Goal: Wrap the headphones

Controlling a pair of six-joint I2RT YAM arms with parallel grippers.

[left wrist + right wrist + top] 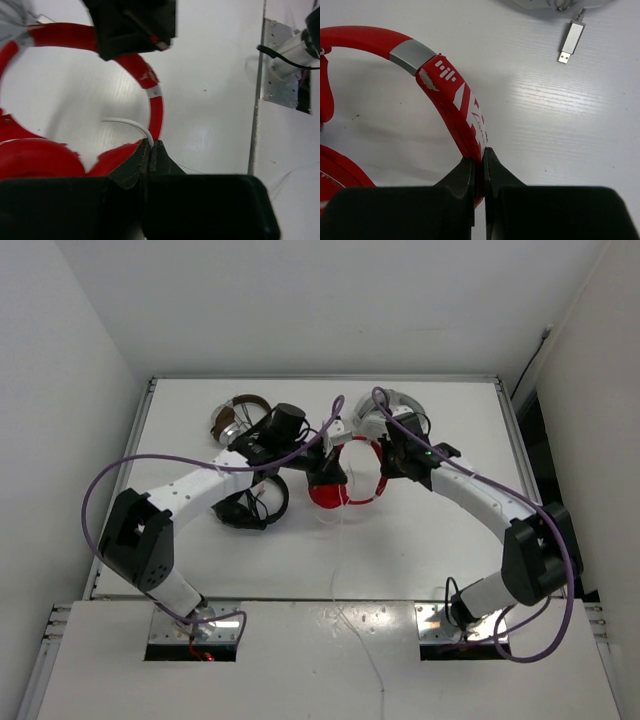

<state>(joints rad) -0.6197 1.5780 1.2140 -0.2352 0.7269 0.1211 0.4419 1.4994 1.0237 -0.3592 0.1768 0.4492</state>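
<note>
Your left gripper pinches the white cable | right gripper clamps the red headband | earcups cropped, cable's far end hidden from you

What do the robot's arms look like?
The left arm and right arm are white segments with chunky black joints. A purple cable loops along each. The left gripper and right gripper have black, pointy fingers.

No word or number can be read anywhere. In the right wrist view, left of centre, the red band of the headphones carries a white bar mark. Below it runs slanted white lettering, too worn to read.
</note>
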